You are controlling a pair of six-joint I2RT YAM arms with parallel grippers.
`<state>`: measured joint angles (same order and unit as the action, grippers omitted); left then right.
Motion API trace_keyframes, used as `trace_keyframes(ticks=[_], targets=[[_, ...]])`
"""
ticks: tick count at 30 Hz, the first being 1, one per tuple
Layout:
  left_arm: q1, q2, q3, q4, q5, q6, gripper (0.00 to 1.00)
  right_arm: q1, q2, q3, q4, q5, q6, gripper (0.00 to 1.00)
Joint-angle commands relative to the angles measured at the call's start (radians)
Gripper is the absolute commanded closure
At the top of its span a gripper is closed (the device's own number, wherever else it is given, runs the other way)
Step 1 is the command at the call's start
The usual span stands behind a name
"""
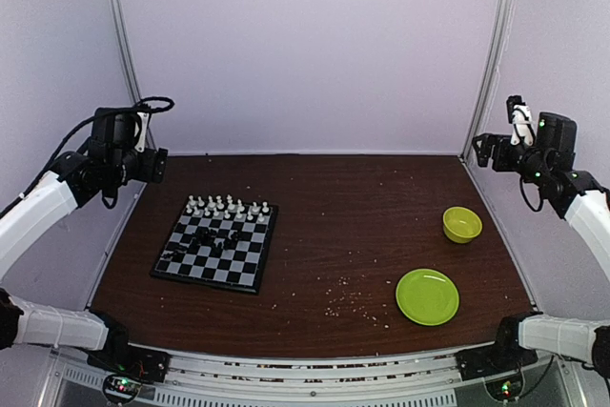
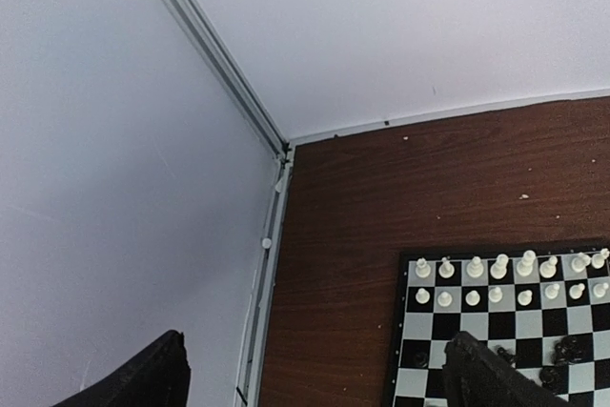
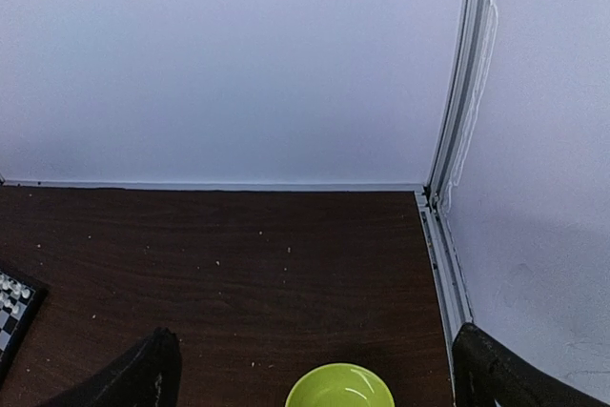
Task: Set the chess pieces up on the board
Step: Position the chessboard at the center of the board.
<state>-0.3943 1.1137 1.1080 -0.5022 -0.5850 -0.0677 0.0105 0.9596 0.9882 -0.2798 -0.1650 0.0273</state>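
The board (image 1: 250, 274) lies on the left half of the brown table. White chess pieces (image 1: 227, 205) stand in two rows along its far edge, and black chess pieces (image 1: 203, 246) lie jumbled near its middle. My left gripper (image 1: 155, 166) hangs high by the back left corner, left of and above the board, open and empty. In the left wrist view its gripper (image 2: 319, 374) looks down at the board's rim (image 2: 396, 331) and the white rows (image 2: 500, 278). My right gripper (image 1: 484, 150) hangs high at the back right, open and empty, far from the board.
A green bowl (image 1: 462, 224) and a round green plate (image 1: 427, 295) sit on the right side. Pale crumbs (image 1: 353, 307) are scattered near the front middle. White walls close the back and sides. In the right wrist view the bowl (image 3: 338, 390) sits below the open gripper (image 3: 319, 369).
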Motion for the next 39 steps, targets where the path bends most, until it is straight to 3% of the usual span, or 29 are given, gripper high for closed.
trace_keyframes(ticks=[1, 6, 13, 15, 19, 21, 30, 39], targets=[[0.072, -0.037, -0.066, 0.106, 0.037, 0.008, 0.07, -0.024, -0.008, -0.088, 0.083, -0.068, -0.054, 0.0], [0.182, -0.006, -0.09, 0.106, 0.119, -0.029, 0.18, 0.001, 0.028, -0.124, 0.064, -0.173, -0.11, 0.09], [0.349, 0.126, -0.041, 0.065, 0.269, -0.085, 0.45, 0.218, 0.164, -0.059, -0.008, -0.183, -0.22, 0.24], [0.39, 0.175, -0.027, 0.053, 0.307, -0.097, 0.55, 0.306, 0.233, -0.025, -0.034, -0.176, -0.259, 0.31], [0.468, 0.266, -0.002, 0.041, 0.385, -0.123, 0.88, 0.469, 0.411, 0.084, -0.114, -0.158, -0.295, 0.45], [0.501, 0.316, 0.009, 0.039, 0.438, -0.137, 0.94, 0.535, 0.502, 0.137, -0.131, -0.169, -0.285, 0.49], [0.565, 0.602, 0.102, -0.015, 0.657, -0.142, 1.0, 0.737, 0.861, 0.39, -0.168, -0.176, -0.173, 0.57], [0.561, 0.757, 0.137, -0.032, 0.838, -0.104, 1.0, 0.76, 1.025, 0.562, -0.259, -0.182, -0.1, 0.56]])
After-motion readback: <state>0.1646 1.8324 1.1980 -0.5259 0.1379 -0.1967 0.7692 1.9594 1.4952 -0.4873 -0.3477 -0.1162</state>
